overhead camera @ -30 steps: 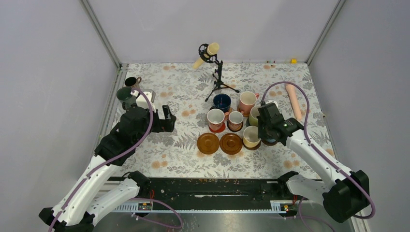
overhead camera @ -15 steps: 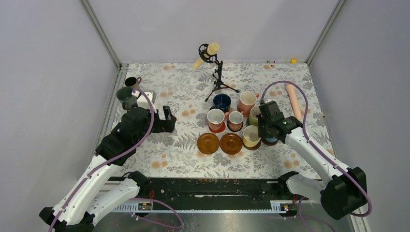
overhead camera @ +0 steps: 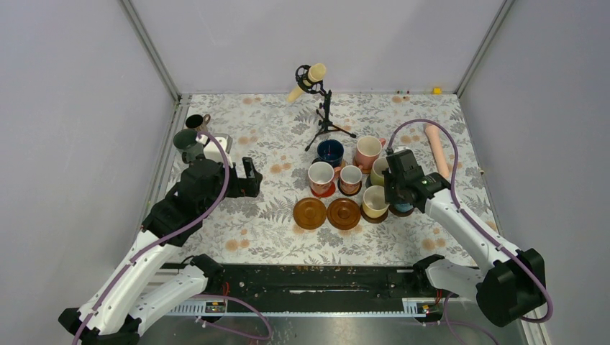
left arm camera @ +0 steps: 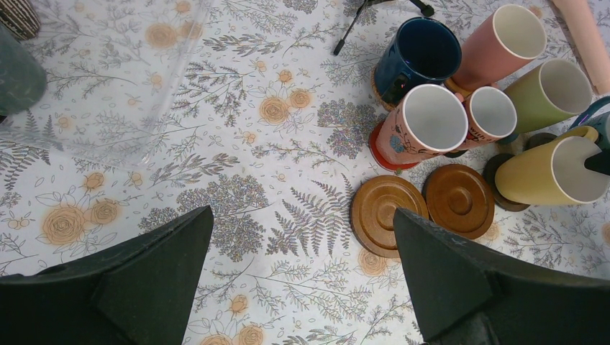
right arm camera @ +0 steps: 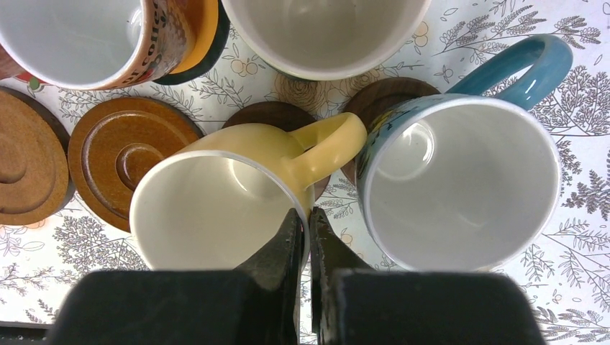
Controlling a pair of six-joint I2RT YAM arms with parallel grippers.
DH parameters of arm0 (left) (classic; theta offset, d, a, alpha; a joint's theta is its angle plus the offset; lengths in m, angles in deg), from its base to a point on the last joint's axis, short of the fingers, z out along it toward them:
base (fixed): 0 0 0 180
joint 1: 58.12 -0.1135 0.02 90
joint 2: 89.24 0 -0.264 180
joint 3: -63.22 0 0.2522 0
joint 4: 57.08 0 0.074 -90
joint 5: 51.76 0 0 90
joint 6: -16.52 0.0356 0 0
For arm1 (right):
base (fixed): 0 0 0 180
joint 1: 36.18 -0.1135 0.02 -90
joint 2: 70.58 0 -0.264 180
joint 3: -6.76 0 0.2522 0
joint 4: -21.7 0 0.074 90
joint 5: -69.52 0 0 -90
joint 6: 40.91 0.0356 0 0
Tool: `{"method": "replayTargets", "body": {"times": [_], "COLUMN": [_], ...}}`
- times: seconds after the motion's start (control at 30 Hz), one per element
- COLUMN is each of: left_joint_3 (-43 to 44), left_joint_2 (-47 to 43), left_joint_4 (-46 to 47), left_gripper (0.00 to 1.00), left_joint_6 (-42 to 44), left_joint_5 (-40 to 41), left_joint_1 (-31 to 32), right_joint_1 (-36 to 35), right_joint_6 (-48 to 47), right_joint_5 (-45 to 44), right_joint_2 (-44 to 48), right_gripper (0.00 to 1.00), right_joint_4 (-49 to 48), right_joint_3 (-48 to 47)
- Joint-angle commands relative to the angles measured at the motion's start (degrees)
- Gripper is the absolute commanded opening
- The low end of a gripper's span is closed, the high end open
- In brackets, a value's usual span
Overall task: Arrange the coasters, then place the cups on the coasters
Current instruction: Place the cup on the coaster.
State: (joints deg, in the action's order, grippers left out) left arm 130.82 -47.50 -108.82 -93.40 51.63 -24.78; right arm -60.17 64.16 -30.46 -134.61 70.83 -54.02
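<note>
Right pincer [right arm camera: 308, 219] is sitting fully closed, tips pinching the rim of the yellow cup [right arm camera: 216, 208] right by its handle. Yellow cup is standing upright on a dark coaster [right arm camera: 270, 115]. Light blue cup [right arm camera: 460, 187] is standing just beside it on a second dark coaster [right arm camera: 385, 97], handle on the side away from the yellow cup.

Left pincer [left arm camera: 302, 215] is hanging wide open, gripping nothing, over the floral surface [left arm camera: 237, 144] left of the cluster.

One brown coaster [left arm camera: 388, 215] and a second brown coaster [left arm camera: 460, 201] are lying side by side, uncovered, just beside the yellow cup.

Behind them, all standing upright and crowding together:
- patterned pink cup [left arm camera: 424, 122], sitting on a red coaster [left arm camera: 378, 147]
- small lettered cup [left arm camera: 489, 115], sitting on a black-rimmed orange coaster [right arm camera: 208, 32]
- navy cup [left arm camera: 421, 54]
- tall pink cup [left arm camera: 503, 36]
- pale green cup [left arm camera: 550, 90]

Dark green cup [overhead camera: 185, 141] and black cup [overhead camera: 194, 122] are standing together at the far left edge — well apart from the rest.
</note>
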Motion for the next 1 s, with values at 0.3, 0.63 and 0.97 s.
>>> {"method": "replayTargets", "body": {"times": [0.3,0.63,0.97], "left_joint_3": [0.2,0.6,0.5], "left_joint_2": [0.1,0.1,0.6], "left_joint_4": [2.7,2.8,2.7], "left_gripper": [0.99,0.99,0.99], "left_joint_6": [0.1,0.2,0.1], "left_joint_5": [1.4,1.4,3.0], "left_joint_1": [0.1,0.1,0.0], "right_joint_1": [1.2,1.4,1.4], "right_joint_6": [-0.9,-0.1,0.0], "right_joint_5": [-0.7,-2.0,-0.6], "right_joint_2": [-0.2,1.0,3.4], "right_gripper": [0.00,0.19,0.39], "right_joint_4": [-3.3,-0.8,4.6], "right_joint_3": [-1.3,-3.5,-9.4]}}
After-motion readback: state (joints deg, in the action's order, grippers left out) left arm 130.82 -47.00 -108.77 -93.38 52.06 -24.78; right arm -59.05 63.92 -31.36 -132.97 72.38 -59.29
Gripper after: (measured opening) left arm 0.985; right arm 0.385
